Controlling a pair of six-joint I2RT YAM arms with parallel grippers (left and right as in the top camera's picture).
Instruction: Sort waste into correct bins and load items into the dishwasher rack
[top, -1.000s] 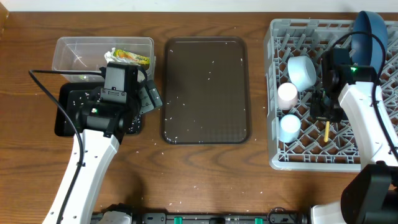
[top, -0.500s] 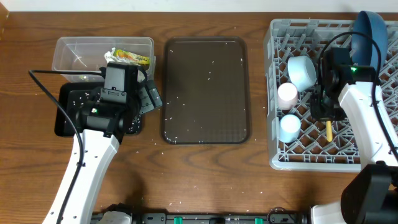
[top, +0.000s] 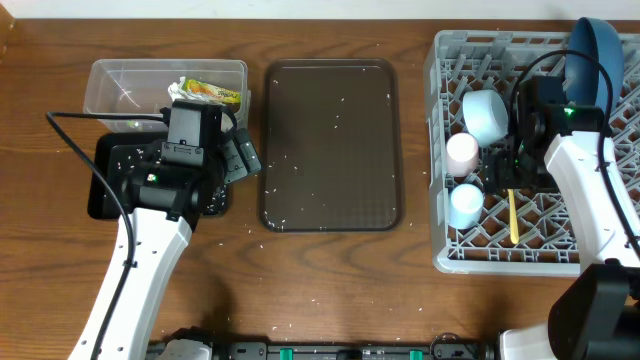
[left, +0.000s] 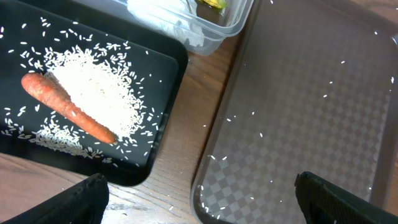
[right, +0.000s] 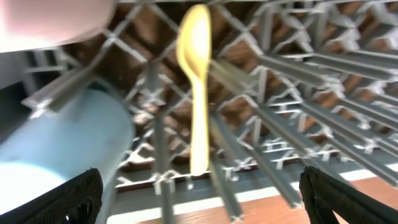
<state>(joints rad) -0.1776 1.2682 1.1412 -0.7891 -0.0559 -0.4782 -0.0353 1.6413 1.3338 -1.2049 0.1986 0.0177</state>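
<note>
The light-grey dishwasher rack (top: 440, 150) holds the dark-blue bowl (top: 598, 55), white bowl (top: 485, 115), pink cup (top: 462, 150) and light-blue cup (top: 466, 203). The pale yellow spoon (top: 514, 218) (right: 196, 93) lies loose on the lattice beside the light-blue cup (right: 56, 149). My right gripper (top: 512, 172) (right: 199, 196) hangs open just above it, holding nothing. My left gripper (top: 240, 160) (left: 199, 202) is open and empty between the black tray (left: 168, 143) and the brown tray. A carrot (left: 68, 109) and rice (left: 99, 93) lie in the black tray. The clear tub (top: 110, 75) holds tissue (left: 168, 22) and a wrapper (top: 210, 92).
The large brown serving tray (top: 332, 145) lies mid-table with scattered rice grains on it. A few grains also lie on the wood around it. The rack's upright pegs surround the right gripper, and the rack's front wall is close below the spoon.
The right gripper has opened and let go of the spoon, which has dropped flat onto the rack lattice, nearer the front. The left arm has not moved.
</note>
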